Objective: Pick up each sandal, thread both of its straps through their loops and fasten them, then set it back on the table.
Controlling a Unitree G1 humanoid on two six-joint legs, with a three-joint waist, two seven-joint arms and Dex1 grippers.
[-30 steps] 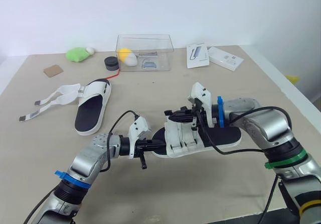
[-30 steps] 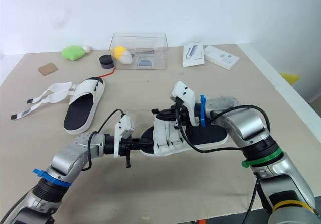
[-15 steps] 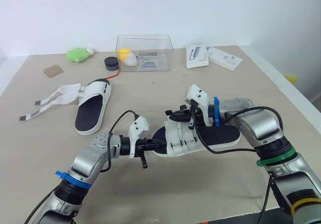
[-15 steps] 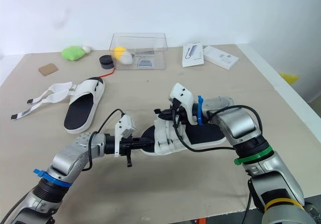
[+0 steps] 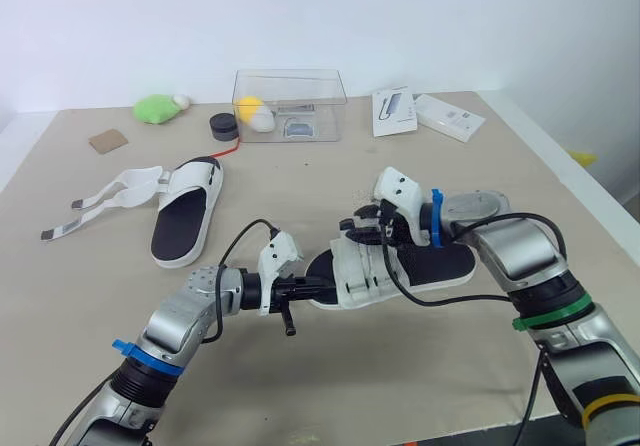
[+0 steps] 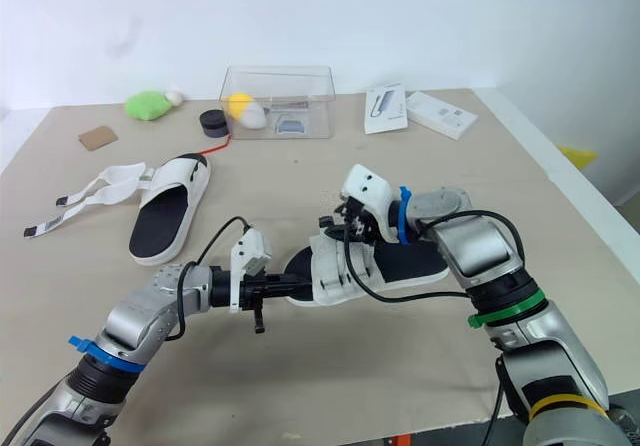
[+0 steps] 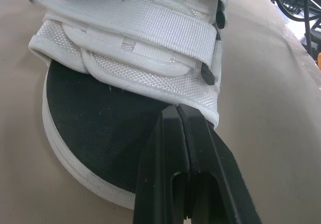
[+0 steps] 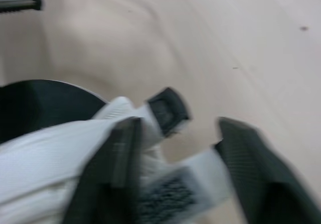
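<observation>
On the left of the table (image 5: 420, 366), the far sandal (image 5: 183, 224) lay flat. Its loose straps (image 5: 105, 198) were undone and spread out to its left, well apart from both of your arms.

Your left gripper (image 5: 318, 286) was pressed closed, its fingers (image 7: 165, 158) meeting with no gap. The tips sat at the toe end of the near sandal (image 5: 445, 263), over the black footbed just under the edge of the white upper. I could not tell whether they pinched anything.

That sandal rested near the middle front of the table, toe toward your left gripper and heel out to the right. Its white straps (image 7: 150, 28) were laid across the upper.

Your right gripper (image 5: 360, 226) hung over that upper with its fingers (image 8: 120, 158) spread apart. A strap end (image 8: 200, 169) with a black tab (image 8: 168, 111) lay between them.
</observation>
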